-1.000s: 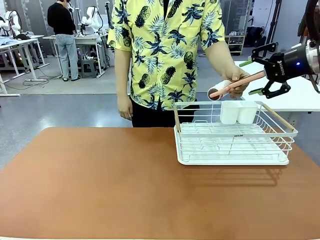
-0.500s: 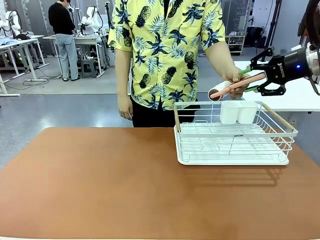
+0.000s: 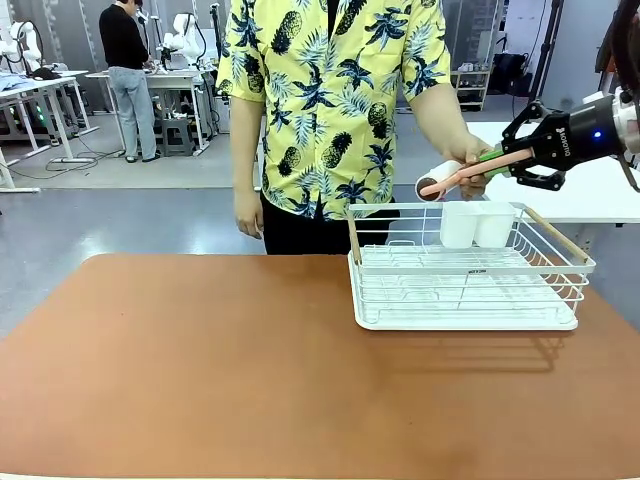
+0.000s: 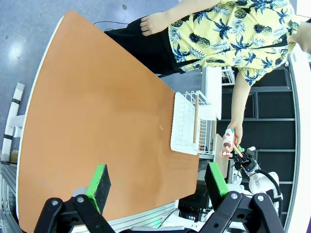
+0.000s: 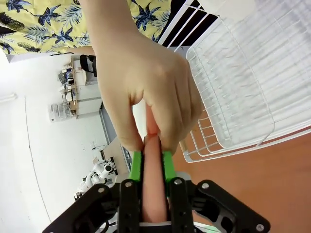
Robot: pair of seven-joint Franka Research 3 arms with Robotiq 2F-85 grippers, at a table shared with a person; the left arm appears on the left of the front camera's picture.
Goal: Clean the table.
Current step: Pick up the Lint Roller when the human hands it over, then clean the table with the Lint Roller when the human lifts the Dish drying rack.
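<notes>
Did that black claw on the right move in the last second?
Yes. The right gripper closed onto the lint roller handle, otherwise staying put above the wire rack.

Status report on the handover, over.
Right gripper shut on lint roller handle, person's hand holding it too. Left gripper open above table. Wire rack sits on table.

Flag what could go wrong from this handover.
1. The right gripper has its jaws shut on the lint roller handle right against the person's hand; pulling away now could tug or pinch fingers.
2. The grip sits at the handle's far end, so the roller may droop or slip once released, falling into the white rack below.
</notes>
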